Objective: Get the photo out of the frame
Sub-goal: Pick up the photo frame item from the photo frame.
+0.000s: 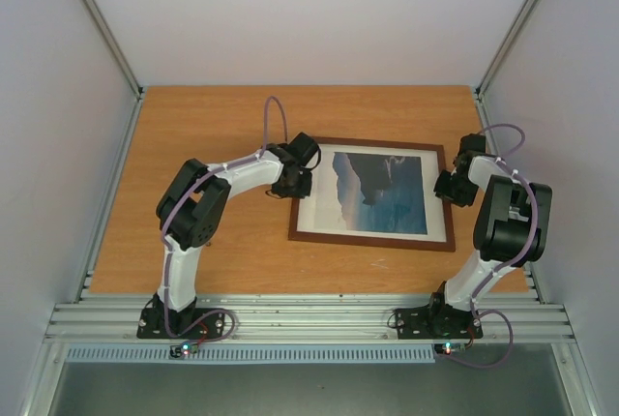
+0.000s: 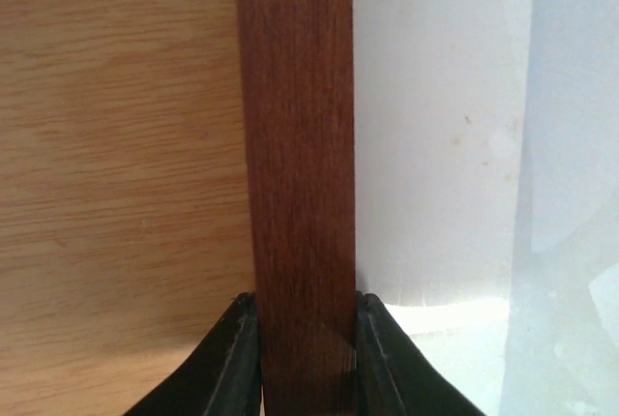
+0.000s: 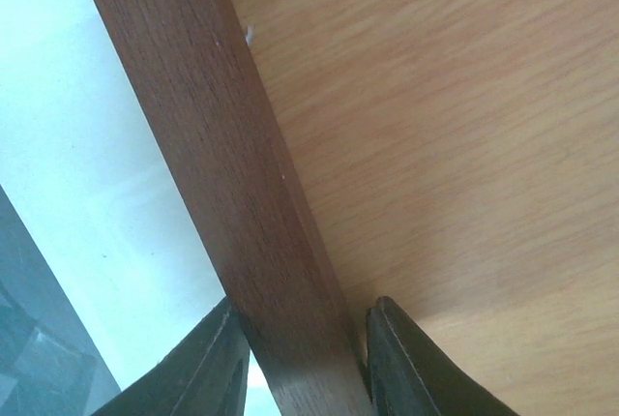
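Photo: we see it face up inside the frame, flat on the table | left gripper: our jaws pinch the frame's left rail | right gripper: jaws straddle the right rail; we cannot tell whether they grip

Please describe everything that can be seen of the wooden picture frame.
The frame is a thin rectangle of dark reddish-brown wood with visible grain. It lies flat, face up, on the wooden table, right of centre, slightly askew. Inside it sit a white mat and the sea photo. The left tool pinches its left rail, one finger on each side; the right tool straddles its right rail, though whether that grip is closed is unclear.
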### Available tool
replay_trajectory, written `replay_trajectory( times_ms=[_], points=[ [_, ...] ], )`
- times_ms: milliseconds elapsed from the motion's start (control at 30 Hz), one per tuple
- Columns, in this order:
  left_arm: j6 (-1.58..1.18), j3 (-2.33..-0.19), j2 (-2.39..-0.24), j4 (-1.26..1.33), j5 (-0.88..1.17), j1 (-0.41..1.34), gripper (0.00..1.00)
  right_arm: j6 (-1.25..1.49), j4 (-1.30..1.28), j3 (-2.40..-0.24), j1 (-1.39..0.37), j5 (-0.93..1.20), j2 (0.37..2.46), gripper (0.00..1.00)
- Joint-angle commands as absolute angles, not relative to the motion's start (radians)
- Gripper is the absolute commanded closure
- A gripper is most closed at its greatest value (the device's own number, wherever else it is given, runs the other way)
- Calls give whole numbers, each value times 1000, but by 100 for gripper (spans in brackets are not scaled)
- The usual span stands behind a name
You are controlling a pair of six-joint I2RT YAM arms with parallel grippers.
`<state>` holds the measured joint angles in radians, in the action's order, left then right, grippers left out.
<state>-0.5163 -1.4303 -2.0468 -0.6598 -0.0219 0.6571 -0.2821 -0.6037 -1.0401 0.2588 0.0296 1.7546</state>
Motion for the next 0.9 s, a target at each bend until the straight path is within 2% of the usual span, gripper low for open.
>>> replay_trajectory(
  times_ms=[0,433,867],
  points=[
    [-500,-1441,-2039,-669,-38,673,82,-245,-646,-1016,259,-23,1719,73],
    [-502,-1431,-1915,-667,-76,676,86,-227,-683,-1021,259,-76,1611,83],
    [-540,-1368,-1876,-598,-47,674,92,-221,-704,-1031,259,-77,1566,83]
  ],
)
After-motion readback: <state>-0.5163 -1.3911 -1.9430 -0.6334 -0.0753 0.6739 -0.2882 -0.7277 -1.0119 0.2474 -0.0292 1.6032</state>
